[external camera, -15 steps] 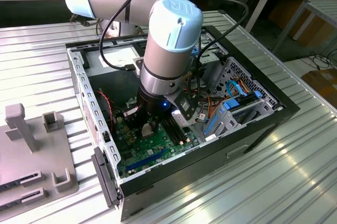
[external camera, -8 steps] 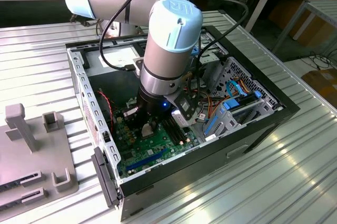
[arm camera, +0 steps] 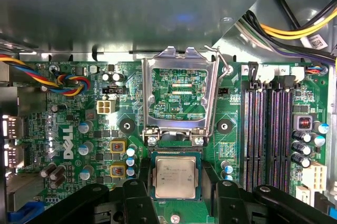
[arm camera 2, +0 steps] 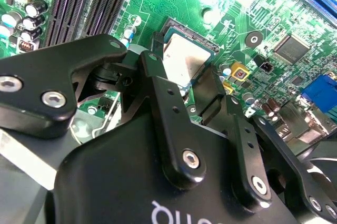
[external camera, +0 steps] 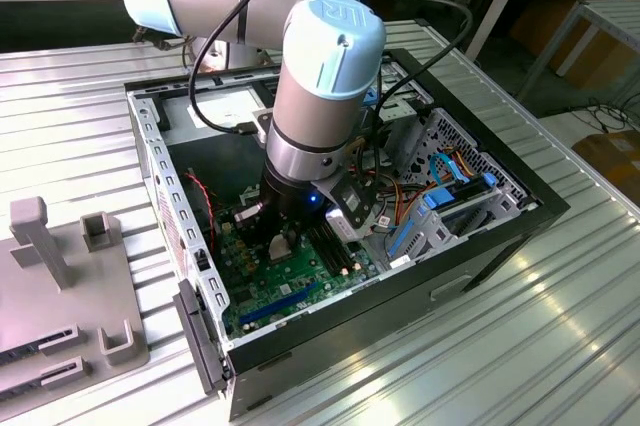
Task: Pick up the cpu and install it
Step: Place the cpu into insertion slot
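- cpu lies flat at the socket on the green board, just beside the raised load frame.
- Gripper straddles it on two sides. I can't tell if it's clamped or released, because the contact edges are hidden.
- In the second wrist view, black linkage covers part of the cpu.
- In the exterior view, the arm only partly blocks the socket inside the computer case.

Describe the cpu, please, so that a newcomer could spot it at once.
Inside the open computer case lies a green motherboard. Beside its flipped-open silver socket frame sits the cpu: a thin square with a pale silver-tan metal face, unlike the long dark memory slots nearby.
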Controlling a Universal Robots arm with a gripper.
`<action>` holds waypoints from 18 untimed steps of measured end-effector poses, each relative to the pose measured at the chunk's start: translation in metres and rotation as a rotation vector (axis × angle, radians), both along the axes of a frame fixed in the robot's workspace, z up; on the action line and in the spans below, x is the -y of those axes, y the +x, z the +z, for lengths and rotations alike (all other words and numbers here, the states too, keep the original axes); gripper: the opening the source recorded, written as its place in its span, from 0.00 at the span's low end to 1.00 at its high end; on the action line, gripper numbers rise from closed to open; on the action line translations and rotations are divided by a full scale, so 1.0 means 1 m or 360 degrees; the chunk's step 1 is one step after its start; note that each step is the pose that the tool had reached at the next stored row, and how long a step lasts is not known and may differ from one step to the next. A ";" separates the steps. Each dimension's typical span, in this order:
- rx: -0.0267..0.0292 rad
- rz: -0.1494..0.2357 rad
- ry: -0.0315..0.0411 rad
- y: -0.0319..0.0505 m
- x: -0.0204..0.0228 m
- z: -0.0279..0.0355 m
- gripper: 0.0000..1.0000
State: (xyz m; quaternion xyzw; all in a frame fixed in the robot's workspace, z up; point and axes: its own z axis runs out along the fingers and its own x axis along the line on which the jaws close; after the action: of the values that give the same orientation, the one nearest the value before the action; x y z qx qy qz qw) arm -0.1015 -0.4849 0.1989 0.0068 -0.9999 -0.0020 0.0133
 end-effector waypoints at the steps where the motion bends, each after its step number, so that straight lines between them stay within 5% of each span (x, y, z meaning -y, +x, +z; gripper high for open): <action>1: 0.00000 0.0000 0.0000 0.0000 0.0000 0.0001 0.47; 18: -0.00001 0.0000 0.0000 0.0000 0.0000 -0.0011 0.47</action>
State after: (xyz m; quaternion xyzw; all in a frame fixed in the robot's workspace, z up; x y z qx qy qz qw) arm -0.1015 -0.4849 0.1978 0.0068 -0.9999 -0.0019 0.0134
